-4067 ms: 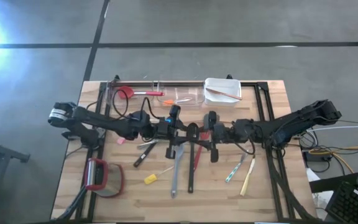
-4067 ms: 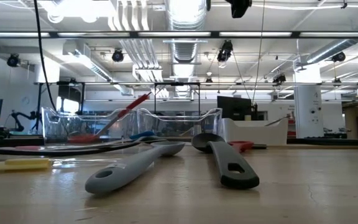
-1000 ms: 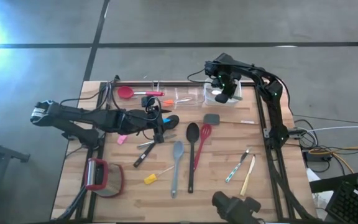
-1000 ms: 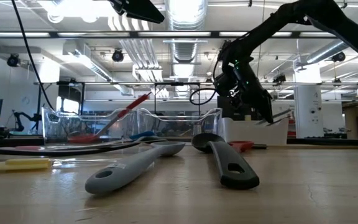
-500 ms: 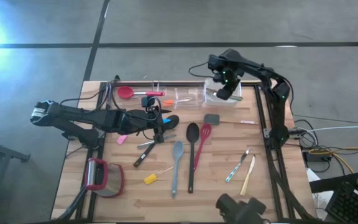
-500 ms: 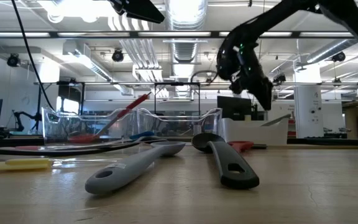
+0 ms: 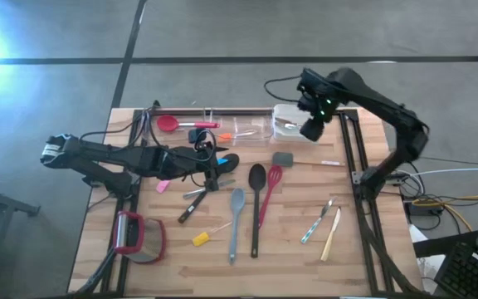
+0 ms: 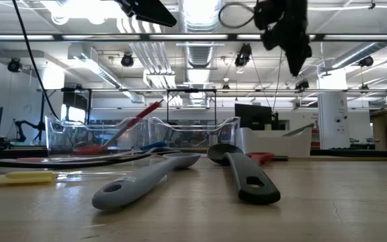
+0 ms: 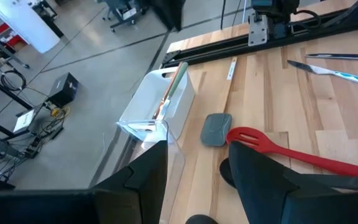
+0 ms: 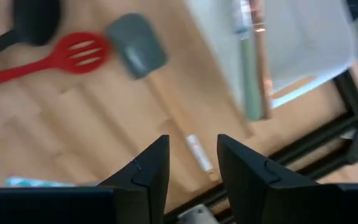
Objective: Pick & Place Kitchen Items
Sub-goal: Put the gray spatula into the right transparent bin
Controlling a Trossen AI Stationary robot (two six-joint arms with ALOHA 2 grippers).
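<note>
Kitchen items (image 7: pixel 256 195) on table below raised right gripper (image 7: pixel 312 128), fingers apart, empty, left gripper (image 7: pixel 213 173) parted, empty.

Open air around the raised right gripper (image 7: pixel 312 129). Below its empty jaws: white tub (image 7: pixel 297 121), grey spatula (image 7: pixel 283 159). Bare wood alongside.

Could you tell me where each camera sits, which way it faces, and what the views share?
High view: above the table, looking straight down; both arms show, the left gripper raised over the utensils, the right gripper by the white tub.
Low view: at table-top height, looking level past the black spoon; the right gripper hangs from above.
Left wrist view: looks past its own open jaws at the red spatula.
Right wrist view: looks down past its own open jaws.
Shared: red spatula and white tub show in both wrist views.
</note>
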